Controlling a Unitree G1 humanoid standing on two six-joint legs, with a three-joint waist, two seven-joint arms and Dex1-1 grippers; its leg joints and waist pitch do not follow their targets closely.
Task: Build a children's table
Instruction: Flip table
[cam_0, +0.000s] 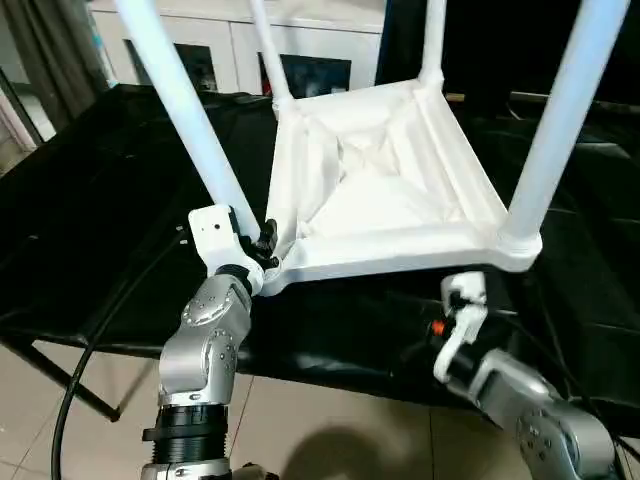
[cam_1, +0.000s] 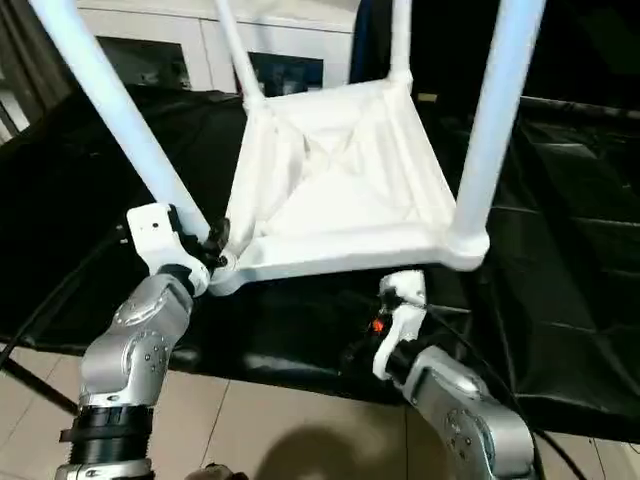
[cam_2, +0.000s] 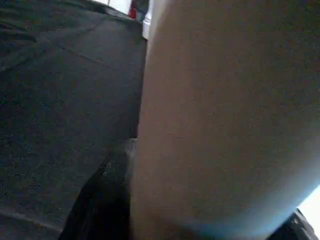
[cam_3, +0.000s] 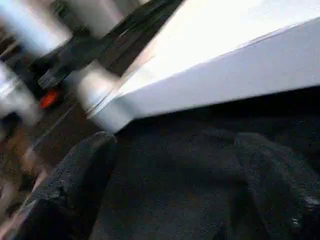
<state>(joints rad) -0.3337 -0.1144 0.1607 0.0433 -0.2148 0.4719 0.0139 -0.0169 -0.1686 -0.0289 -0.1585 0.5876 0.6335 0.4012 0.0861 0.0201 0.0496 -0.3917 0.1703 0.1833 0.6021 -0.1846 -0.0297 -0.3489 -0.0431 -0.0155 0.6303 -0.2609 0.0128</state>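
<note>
The white children's table (cam_0: 380, 190) lies upside down on the black-covered work surface, ribbed underside up, with its legs standing in the corner sockets. My left gripper (cam_0: 262, 245) is shut on the near-left leg (cam_0: 185, 100) just above its socket. In the left wrist view that leg (cam_2: 225, 120) sits against a black finger (cam_2: 100, 205). My right gripper (cam_3: 180, 185) is open with nothing between its fingers. It hovers low in front of the tabletop's near edge (cam_3: 225, 75), close to the near-right leg (cam_0: 560, 120).
Black cloth (cam_0: 100, 230) covers the work surface, whose front edge runs just below the tabletop. A white cabinet with glass doors (cam_0: 200, 50) stands behind. A black cable (cam_0: 70, 400) hangs over the tiled floor at the left.
</note>
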